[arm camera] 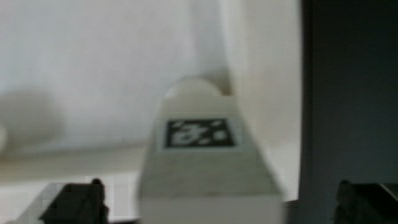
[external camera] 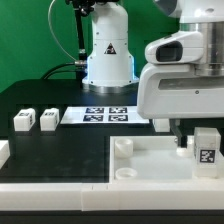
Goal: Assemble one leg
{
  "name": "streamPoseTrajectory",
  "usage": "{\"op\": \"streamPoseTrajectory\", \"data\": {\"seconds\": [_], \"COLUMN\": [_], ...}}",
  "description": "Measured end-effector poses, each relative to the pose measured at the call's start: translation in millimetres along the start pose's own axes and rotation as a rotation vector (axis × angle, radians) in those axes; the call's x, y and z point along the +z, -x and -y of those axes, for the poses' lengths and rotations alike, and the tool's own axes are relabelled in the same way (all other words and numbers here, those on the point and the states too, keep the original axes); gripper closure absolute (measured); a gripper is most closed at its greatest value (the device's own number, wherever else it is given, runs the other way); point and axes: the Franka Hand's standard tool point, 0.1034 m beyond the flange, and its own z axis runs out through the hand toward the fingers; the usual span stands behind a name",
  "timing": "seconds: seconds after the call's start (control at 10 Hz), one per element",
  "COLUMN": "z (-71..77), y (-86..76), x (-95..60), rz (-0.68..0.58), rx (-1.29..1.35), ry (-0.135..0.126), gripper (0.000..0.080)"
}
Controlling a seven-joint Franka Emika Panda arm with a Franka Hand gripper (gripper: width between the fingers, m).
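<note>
Two legs (external camera: 35, 120) lie beside the marker board (external camera: 106, 115), on its exterior-view left.

Both views are low-resolution and soft. The exterior view is evenly bright, with the white tabletop (external camera: 150, 165) near glare against the dark surface (external camera: 40, 100). The wrist view is dimmer and blurred, darkest toward 3 o'clock.

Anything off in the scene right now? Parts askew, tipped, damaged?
Nothing stands out. The leg stands upright on the tabletop under the gripper, whose fingers straddle it without touching. Two spare legs lie beside the marker board. No visible damage.
</note>
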Motion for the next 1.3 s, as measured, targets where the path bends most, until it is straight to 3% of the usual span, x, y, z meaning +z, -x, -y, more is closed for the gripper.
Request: {"op": "streamPoseTrajectory", "data": {"seconds": [0.1,0.2,0.3,0.4,0.7,1.0,1.3], "z": [1.4,2.4,2.7,3.9,2.2,-0.9,1.9], "y": [0.6,0.9,1.2,1.6,0.2,2.3,3.2], "x": [0.4,0.8,1.3,1.7,-0.8,2.0,3.0], "rz": [0.002,0.002,0.004,0.005,0.026,0.064,0.099], "rx": [0.031,0.068,0.149,0.269,0.762,1.318,1.687], "ry": [-0.001,-0.001,-0.005,-0.007,0.009,-0.019,-0.035], "gripper": [0.015,0.0272,0.0272,0.0469,0.0509,0.0509,0.0509]}}
